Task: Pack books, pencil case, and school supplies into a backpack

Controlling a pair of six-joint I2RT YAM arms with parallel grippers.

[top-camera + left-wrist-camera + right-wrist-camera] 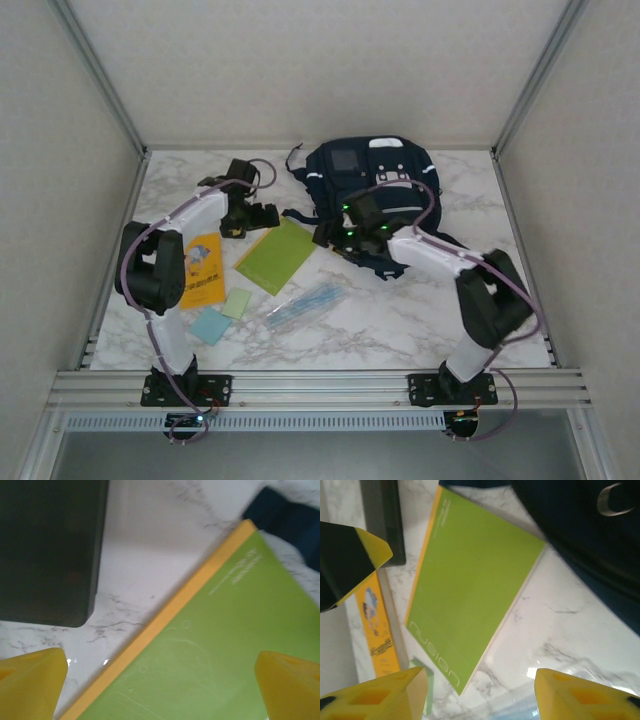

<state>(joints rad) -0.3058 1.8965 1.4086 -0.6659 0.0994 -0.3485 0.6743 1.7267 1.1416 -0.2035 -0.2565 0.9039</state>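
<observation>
The lime-green notebook (pixel 277 255) lies flat on the marble, its orange spine (pixel 165 615) toward the left. My left gripper (pixel 258 218) hovers over its far left edge, open, both yellow fingertips (pixel 30 680) spread wide above the cover (pixel 220 645) with nothing between them. My right gripper (pixel 335 235) is open too, above the notebook's (pixel 470 585) right corner, by the backpack's edge. The navy backpack (pixel 370 180) lies behind it. The orange-yellow booklet (pixel 202 270), a pale green pad (pixel 237 303), a pale blue pad (pixel 210 326) and a clear pencil case (pixel 305 303) lie nearer the front.
A dark flat block (pixel 47 550) stands just left of the notebook's spine. A backpack strap (pixel 385 262) trails under the right arm. Grey walls and metal rails close in the table (pixel 400 330) on all sides.
</observation>
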